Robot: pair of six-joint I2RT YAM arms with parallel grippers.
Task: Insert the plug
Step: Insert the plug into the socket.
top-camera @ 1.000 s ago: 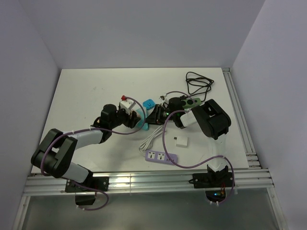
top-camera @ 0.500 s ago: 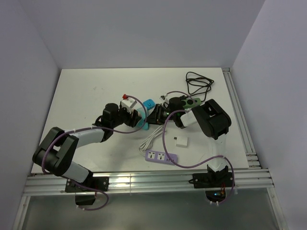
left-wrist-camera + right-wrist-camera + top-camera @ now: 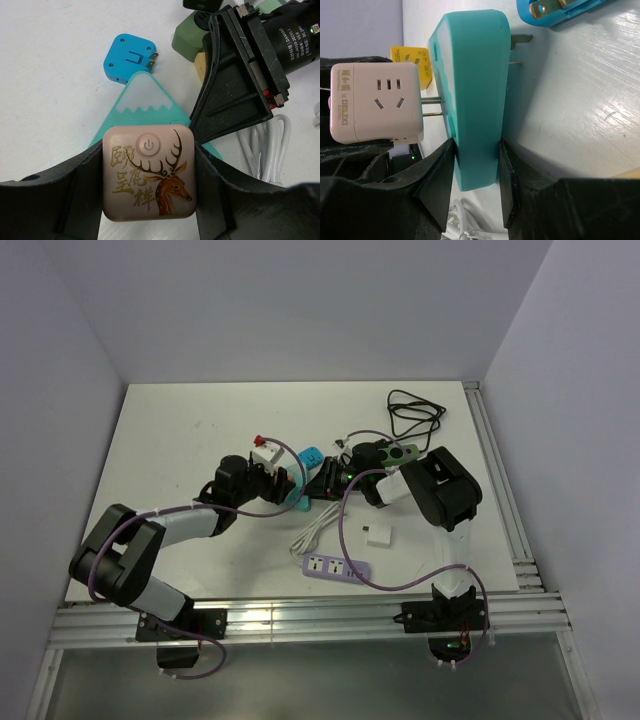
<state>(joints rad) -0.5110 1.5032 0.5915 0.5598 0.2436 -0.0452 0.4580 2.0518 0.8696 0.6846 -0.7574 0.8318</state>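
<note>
White table (image 3: pixel 170 430); left jaws tight on pink cube (image 3: pixel 149 172), right jaws tight on teal adapter (image 3: pixel 475 100).

Soft, even, cool light; sharp frames.
Top view is bright with faint, short shadows. In the right wrist view the table (image 3: pixel 600 100) shows streaky sheen at 3 o'clock; 6 o'clock sinks into black.

My left arm (image 3: pixel 180 525) reaches low toward the middle, the left gripper (image 3: pixel 282 486) clamped on a pink cube (image 3: pixel 149 180). My right arm (image 3: pixel 440 490) folds back at the elbow, and the right gripper (image 3: pixel 476 150) pinches a teal adapter (image 3: pixel 470 75), tip to tip with the left.
</note>
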